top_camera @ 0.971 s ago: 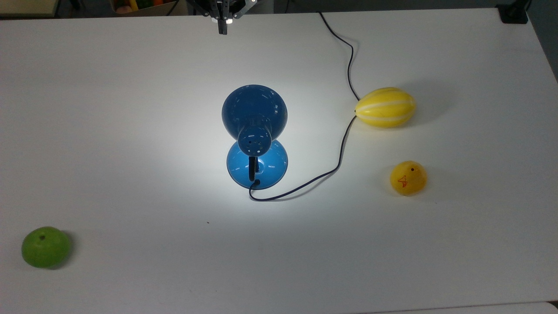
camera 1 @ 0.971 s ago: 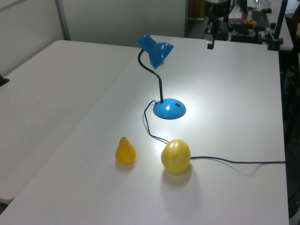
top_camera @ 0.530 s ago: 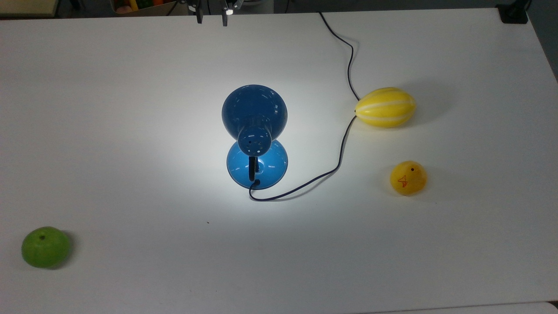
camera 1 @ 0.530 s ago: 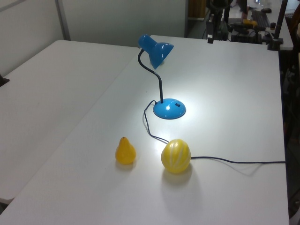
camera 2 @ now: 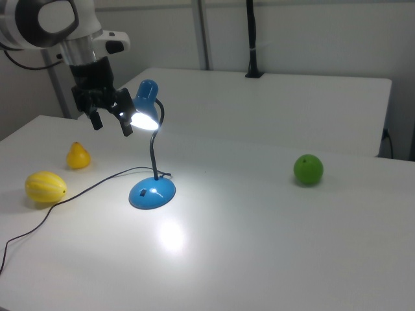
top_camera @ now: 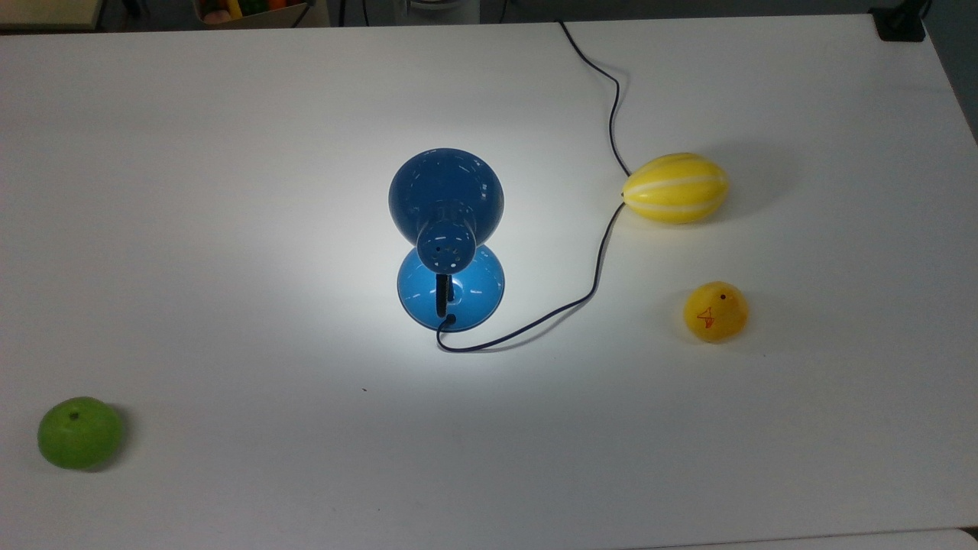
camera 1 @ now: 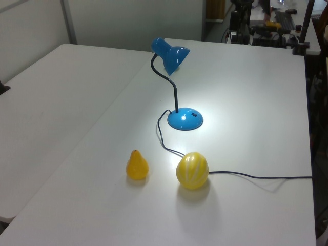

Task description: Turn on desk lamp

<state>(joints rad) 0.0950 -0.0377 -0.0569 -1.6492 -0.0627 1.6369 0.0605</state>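
The desk lamp stands mid-table and is lit, throwing a bright pool of light on the white top around its round blue base. Its dome shade points down, with the perforated cap over the base. A thin black cord runs from the base to the top view's top edge. In the right view the shade glows. My gripper hangs open and empty in the air, just to the right view's left of the shade and about level with it. It touches nothing.
A yellow striped melon lies against the cord at the top view's right. A yellow pear sits below it. A green apple rests at the top view's lower left. The arm rises at the table's far end.
My gripper's fingers went from together to spread apart. It then drew back out of the top view's upper edge. The lamp stayed lit and nothing on the table moved.
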